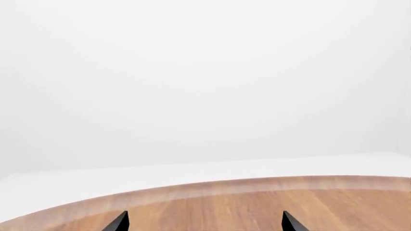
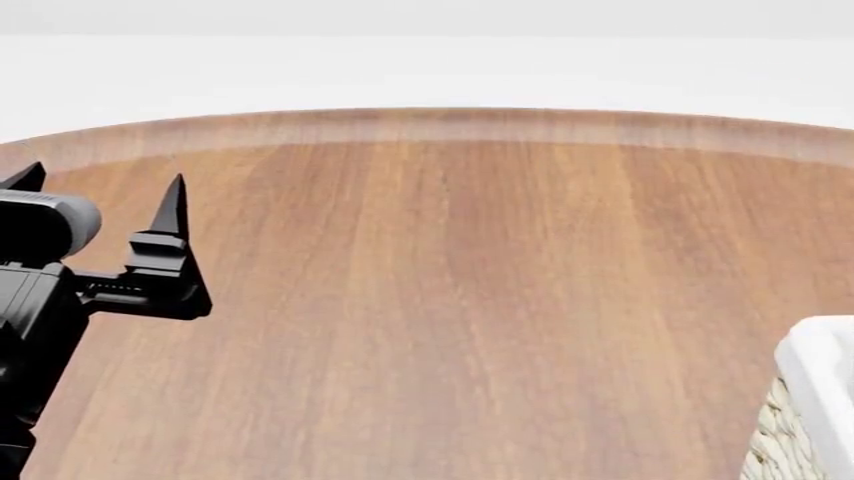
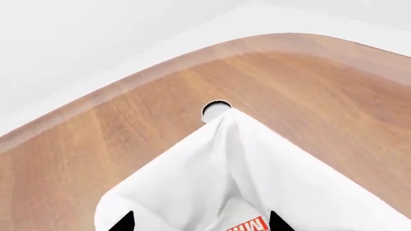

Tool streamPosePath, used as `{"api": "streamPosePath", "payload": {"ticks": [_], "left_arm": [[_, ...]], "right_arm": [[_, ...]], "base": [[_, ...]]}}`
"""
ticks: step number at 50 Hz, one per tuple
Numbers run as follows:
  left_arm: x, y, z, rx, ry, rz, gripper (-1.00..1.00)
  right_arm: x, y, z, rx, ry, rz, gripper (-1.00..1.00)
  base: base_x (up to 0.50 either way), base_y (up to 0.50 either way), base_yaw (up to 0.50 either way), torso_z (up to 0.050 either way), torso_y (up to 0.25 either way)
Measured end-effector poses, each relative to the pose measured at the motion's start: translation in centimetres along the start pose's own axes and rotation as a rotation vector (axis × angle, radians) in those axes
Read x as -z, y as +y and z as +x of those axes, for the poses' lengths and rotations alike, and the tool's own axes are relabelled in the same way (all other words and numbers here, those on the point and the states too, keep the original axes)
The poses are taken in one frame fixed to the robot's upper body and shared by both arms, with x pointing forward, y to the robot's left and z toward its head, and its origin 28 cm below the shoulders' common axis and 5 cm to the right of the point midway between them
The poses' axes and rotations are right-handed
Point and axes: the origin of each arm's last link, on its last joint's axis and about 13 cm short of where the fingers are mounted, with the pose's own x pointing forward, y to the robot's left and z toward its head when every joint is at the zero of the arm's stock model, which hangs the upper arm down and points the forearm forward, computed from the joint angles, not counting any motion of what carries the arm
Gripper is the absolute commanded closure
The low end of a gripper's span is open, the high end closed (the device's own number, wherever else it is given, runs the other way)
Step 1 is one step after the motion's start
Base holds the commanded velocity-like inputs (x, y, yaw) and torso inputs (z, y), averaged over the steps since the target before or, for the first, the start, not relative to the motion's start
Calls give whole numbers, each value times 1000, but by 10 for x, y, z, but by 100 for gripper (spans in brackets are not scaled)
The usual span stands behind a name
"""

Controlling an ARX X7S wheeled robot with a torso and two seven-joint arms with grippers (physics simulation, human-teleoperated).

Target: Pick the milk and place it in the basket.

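Both pincers gape; milk (image 3: 247,225) lies inside the basket (image 3: 192,187).

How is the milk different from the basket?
The milk is red with white letters; the basket is white cloth over cream wicker. The basket is far bigger: it fills much of the right wrist view, while only a small bit of milk peeks out. The milk shows between the right gripper's fingertips; the basket rests on the table. Both are on the robot's right side.
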Motion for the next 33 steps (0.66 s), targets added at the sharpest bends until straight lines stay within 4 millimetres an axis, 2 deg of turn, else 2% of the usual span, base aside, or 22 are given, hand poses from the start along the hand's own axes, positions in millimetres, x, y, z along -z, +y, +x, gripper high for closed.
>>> {"api": "streamPosePath", "payload": {"ticks": [4,9,19,26,33], "left_arm": [[-1,-1,0,2,-1,-1,-100],[-2,-2,0,5,-2,-2,-100],[-4,-4,-1,10,-5,-3,-100],[-5,-6,-1,13,-7,-4,-100],[-5,-7,-2,16,-9,-4,-100]], "right_arm": [[-8,20,0,-91,-47,-30,-100],[-11,55,-1,-243,-87,-109,-100],[0,116,-8,-485,-131,-290,-100],[10,140,-14,-592,-148,-367,-100],[17,153,-20,-655,-164,-418,-100]], "base": [[0,0,0,0,0],[0,0,0,0,0],[0,0,0,0,0],[0,0,0,0,0],[0,0,0,0,0]]}}
